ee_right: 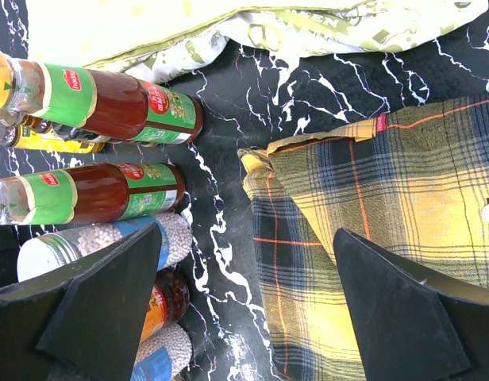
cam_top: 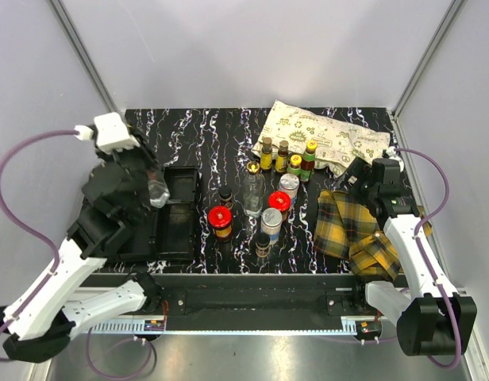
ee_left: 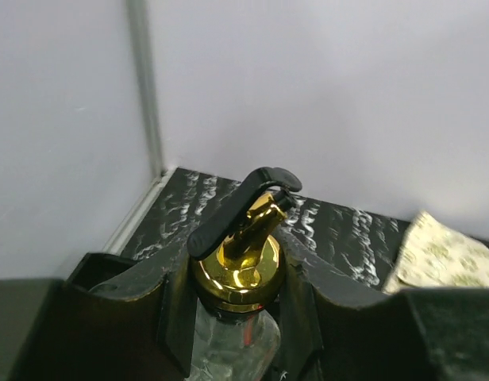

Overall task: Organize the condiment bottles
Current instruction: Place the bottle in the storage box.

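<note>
Bottles [cam_top: 264,194] stand mostly in a loose cluster at mid tabletop [cam_top: 205,131], right of the black tray [cam_top: 181,238]. We see four sauce bottles [cam_top: 288,157] in the far row; nearer are two red-lidded jars [cam_top: 220,218], two shakers [cam_top: 271,220] and some small dark ones. One clear bottle [cam_top: 157,193] is apart from these, over the tray's far part; the left tool [cam_top: 152,189] pinches it just under its gold cap [ee_left: 238,266], a finger on each side. Its base hangs well clear of the tray. The right tool [ee_right: 246,234] is spread wide and holds nothing; it hangs over bare tabletop between the cluster and a plaid cloth [ee_right: 371,198], with sauce bottles and shakers on one side and the cloth on the other. A patterned bag [cam_top: 316,135] lies behind the far row.
</note>
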Tool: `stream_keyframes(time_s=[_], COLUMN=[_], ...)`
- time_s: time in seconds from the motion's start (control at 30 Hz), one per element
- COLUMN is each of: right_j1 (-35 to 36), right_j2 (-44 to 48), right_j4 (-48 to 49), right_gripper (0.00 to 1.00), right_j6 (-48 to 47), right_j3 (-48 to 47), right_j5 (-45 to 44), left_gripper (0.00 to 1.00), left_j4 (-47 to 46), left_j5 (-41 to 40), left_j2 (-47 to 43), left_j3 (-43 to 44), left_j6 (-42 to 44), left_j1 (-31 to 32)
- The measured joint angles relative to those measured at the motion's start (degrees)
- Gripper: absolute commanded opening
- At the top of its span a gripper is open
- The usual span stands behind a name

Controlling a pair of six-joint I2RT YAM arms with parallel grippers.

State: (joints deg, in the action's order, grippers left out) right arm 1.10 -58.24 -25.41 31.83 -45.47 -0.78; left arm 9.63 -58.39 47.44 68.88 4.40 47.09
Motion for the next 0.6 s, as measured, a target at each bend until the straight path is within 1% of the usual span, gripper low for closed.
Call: stream_keyframes(time_s=[0.13,0.2,0.23,0.47,0.6], right_j1=[0.00,0.00,0.00,0.00,0.00], right_j2=[0.00,0.00,-0.02,-0.92,-1.29], right_j4=[-0.02,-0.02,0.00,0.00,0.00], right_gripper=[1.00,1.00,1.00,1.00,1.00], right_j6=[0.00,0.00,0.00,0.00,0.00], right_j3=[0.02,0.02,0.02,0.02,0.02], right_j5=[0.00,0.00,0.00,0.00,-0.02], left_gripper=[0.00,0.00,0.00,0.00,0.00], left_j4=[8.41,10.97,11.69,16.13,18.10], left_j5=[4.28,6.60,7.61,19.10,21.84], left_j2=[5.27,8.04,9.11,18.62,20.24], left_j3=[7.63,9.73,10.32,11.13,11.13], left_j6=[-6.54,-9.09,-10.03,-18.36,-20.41], left_j1=[-12.39,-16.33,-17.62,-31.89,-38.42])
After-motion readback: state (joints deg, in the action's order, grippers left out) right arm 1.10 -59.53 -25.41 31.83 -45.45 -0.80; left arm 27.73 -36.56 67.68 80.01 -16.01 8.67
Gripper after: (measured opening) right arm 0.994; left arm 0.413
